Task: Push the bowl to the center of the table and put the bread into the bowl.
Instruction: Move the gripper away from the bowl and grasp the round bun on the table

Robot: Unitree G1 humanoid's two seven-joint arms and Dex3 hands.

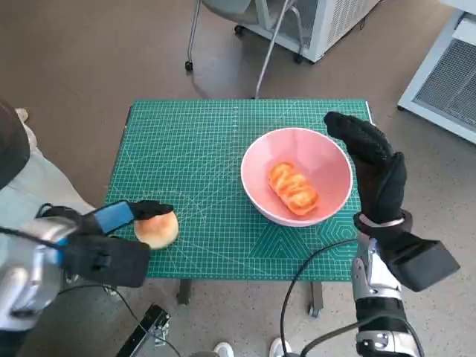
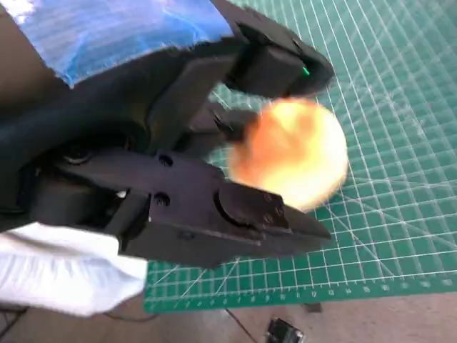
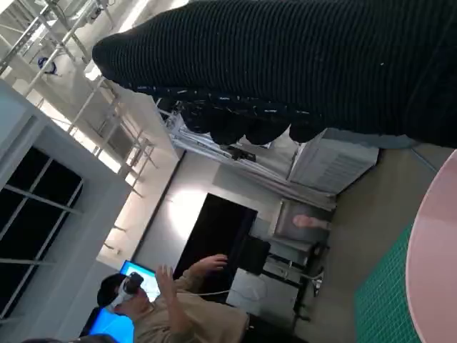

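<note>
Two breads are on show: an orange twisted pastry [image 1: 292, 188] already lying in the pink round bowl [image 1: 327, 160], and a pale round bun [image 1: 157, 228] sitting near the front left edge of the green gridded cutting mat [image 1: 193, 149] that covers the desk. The bowl stands right of the mat's middle, still a little off centre to my eye.

The blue-taped black left hand [image 1: 111, 238] is at the bun, its fingers [image 2: 278, 68] reaching over the top and a lower part of the hand passing under the near side; in the left wrist view they cup round it, but I cannot tell whether they are truly pressing on it or only bracketing it. The black knitted right hand [image 1: 375, 167] stands upright just beside the bowl's right rim, flat and empty, fingers extended.

As I judge it, the step now is securing the bun. It looks soft and rounded, so the fingers should close gently and evenly on opposite sides, low enough that it cannot roll out toward the desk edge. Lift straight up before swinging right. The right hand could meanwhile nudge the rim leftward, slowly, since a light bowl may skid or tip if shoved high.
</note>
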